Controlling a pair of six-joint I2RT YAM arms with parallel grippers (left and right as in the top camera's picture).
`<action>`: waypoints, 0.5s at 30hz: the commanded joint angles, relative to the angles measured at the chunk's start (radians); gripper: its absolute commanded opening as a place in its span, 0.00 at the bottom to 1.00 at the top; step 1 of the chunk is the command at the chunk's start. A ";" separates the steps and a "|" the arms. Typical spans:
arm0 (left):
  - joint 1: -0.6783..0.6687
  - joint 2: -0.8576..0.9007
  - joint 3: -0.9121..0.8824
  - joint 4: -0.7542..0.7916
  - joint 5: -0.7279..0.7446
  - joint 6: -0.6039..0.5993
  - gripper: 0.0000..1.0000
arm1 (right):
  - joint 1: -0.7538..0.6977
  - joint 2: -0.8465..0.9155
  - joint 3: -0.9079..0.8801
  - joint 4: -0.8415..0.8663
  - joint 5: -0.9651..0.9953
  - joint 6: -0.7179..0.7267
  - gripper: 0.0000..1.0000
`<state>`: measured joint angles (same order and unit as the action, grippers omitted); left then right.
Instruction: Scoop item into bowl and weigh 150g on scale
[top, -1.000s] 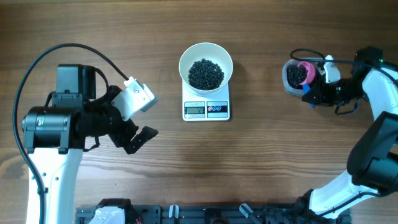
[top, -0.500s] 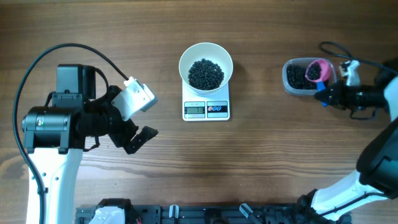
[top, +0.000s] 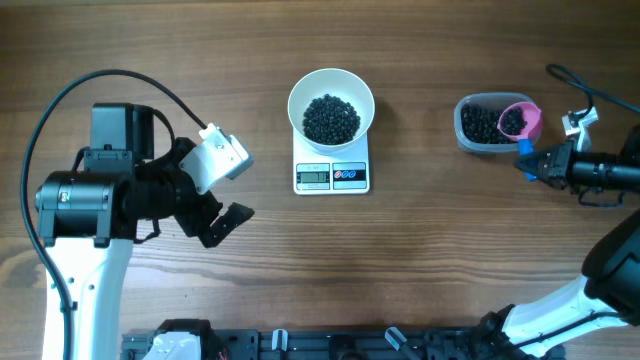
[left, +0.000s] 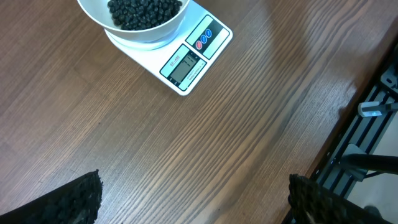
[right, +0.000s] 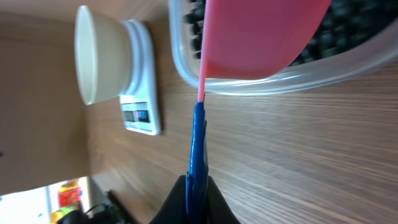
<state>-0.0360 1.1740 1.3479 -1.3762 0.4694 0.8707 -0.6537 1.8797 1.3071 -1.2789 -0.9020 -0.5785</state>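
Right of the scale (top: 332, 176), right pincer (top: 543, 162) clamps the scoop (top: 518, 121) by its thin handle, left pincer (left: 193, 190) gapes; loose beads (top: 331, 118) likely roll.

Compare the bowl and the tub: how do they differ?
The bowl is white and round; the tub is clear and rounded-rectangular. The bowl sits on the scale; the tub on the table. The pink scoop is at the tub, not the bowl. Both hold black beads.
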 joint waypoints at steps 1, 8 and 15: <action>0.008 -0.009 0.018 0.002 0.009 0.016 1.00 | -0.004 0.011 0.013 -0.050 -0.160 -0.096 0.04; 0.008 -0.009 0.018 0.002 0.009 0.016 1.00 | 0.046 -0.005 0.013 -0.104 -0.252 -0.102 0.04; 0.008 -0.009 0.018 0.002 0.009 0.016 1.00 | 0.226 -0.046 0.016 -0.105 -0.338 -0.094 0.05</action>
<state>-0.0360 1.1740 1.3479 -1.3758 0.4694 0.8707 -0.5110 1.8793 1.3071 -1.3834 -1.1358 -0.6498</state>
